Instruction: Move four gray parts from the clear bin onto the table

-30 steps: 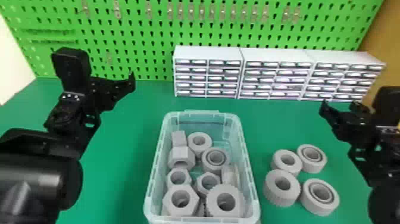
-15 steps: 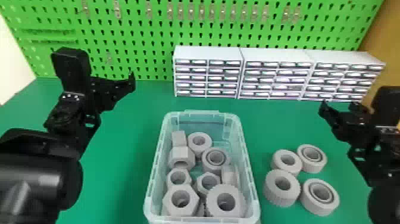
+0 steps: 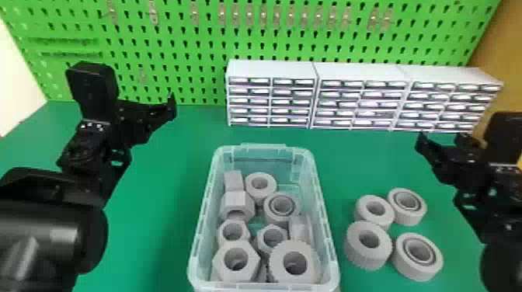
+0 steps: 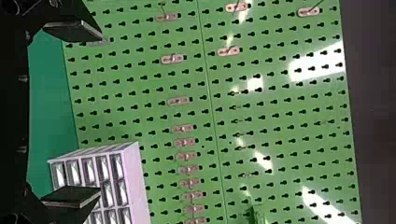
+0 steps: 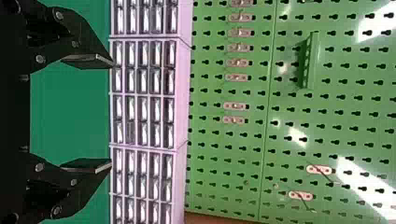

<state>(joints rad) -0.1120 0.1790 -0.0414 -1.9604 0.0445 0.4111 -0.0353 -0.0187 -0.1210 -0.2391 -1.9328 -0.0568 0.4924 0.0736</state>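
Observation:
In the head view my left gripper [image 3: 149, 120] is held left of the clear bin [image 3: 327, 229], and my right gripper [image 3: 442, 149] is held over the right side. Several gray nuts and rings, such as a hex nut [image 3: 225, 268] and a toothed ring [image 3: 279, 264], lie in the bin. On the table right of it, gray parts form a cluster: a smooth ring [image 3: 361, 202], a toothed ring [image 3: 353, 252] and two bearing-like rings [image 3: 408, 219]. The left wrist view has my left gripper [image 4: 100, 114] with fingers wide apart; in the right wrist view my right gripper [image 5: 112, 114] is likewise spread, nothing between.
White drawer units [image 3: 272, 70] stand along the back of the green table [image 3: 163, 202]. Behind them rises a green pegboard [image 3: 202, 42] with small metal hooks. A brown panel [image 3: 501, 58] is at the right edge.

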